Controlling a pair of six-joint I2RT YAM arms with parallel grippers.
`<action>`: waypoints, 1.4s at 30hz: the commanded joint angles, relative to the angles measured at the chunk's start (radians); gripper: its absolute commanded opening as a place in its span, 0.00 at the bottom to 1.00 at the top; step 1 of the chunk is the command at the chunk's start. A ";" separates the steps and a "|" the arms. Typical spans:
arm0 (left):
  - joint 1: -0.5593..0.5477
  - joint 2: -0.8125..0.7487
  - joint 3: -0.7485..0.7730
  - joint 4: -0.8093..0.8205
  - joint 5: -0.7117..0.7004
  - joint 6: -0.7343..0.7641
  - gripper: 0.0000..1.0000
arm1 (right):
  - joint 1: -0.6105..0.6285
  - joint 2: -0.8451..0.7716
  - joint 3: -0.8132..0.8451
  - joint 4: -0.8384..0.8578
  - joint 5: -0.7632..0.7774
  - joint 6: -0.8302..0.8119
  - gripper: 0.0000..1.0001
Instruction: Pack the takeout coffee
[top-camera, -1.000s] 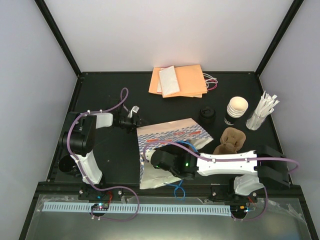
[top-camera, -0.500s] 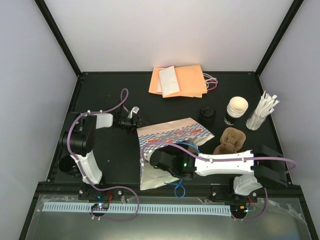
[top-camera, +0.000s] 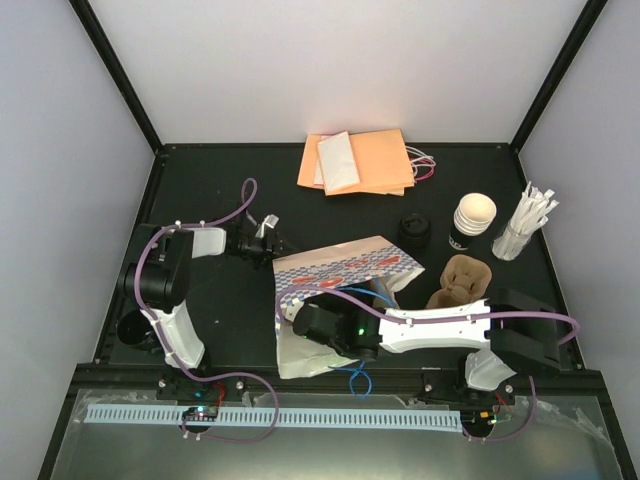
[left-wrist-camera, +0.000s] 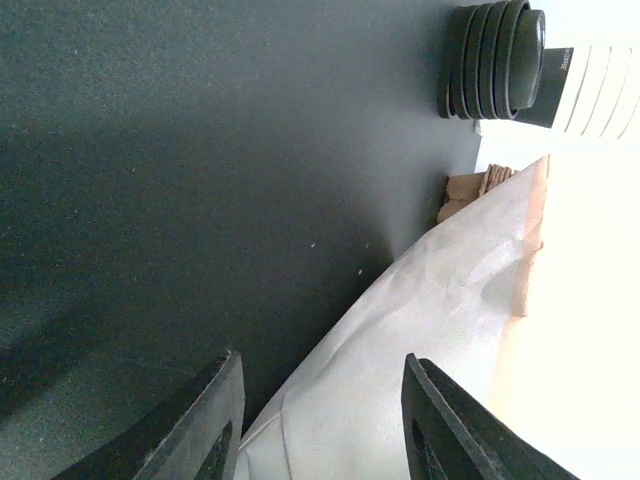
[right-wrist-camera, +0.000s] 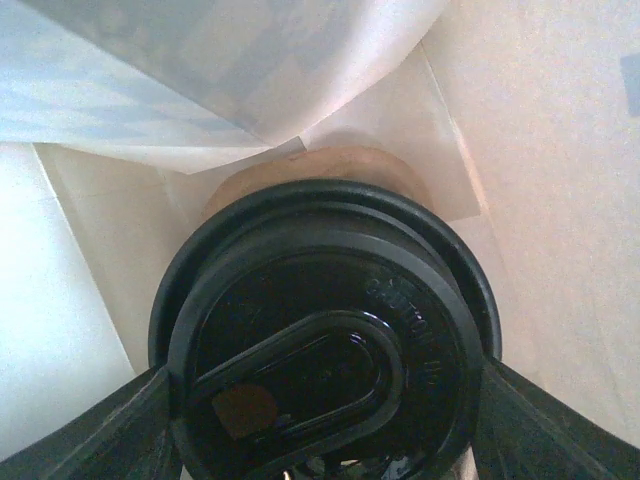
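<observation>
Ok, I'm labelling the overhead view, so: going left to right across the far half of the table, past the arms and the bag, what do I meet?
orange paper pile → black lids → stack of cream cups → bundle of wrapped straws

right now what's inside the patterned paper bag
The takeout coffee is inside the bag, held at its black lid by the right gripper. The cup's body and the bag's bottom are covered by the lid.

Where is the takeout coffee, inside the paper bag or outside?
Inside: the paper bag surrounds its black lid in the right wrist view.
</observation>
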 joint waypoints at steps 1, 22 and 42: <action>-0.006 -0.017 -0.010 -0.003 0.047 0.012 0.45 | 0.002 0.055 -0.012 -0.100 -0.061 0.050 0.52; -0.010 -0.051 -0.017 -0.018 0.058 0.031 0.44 | -0.056 0.071 0.050 -0.164 -0.162 0.095 0.52; -0.018 -0.059 -0.008 -0.027 0.055 0.031 0.43 | -0.114 0.138 0.103 -0.254 -0.272 0.133 0.52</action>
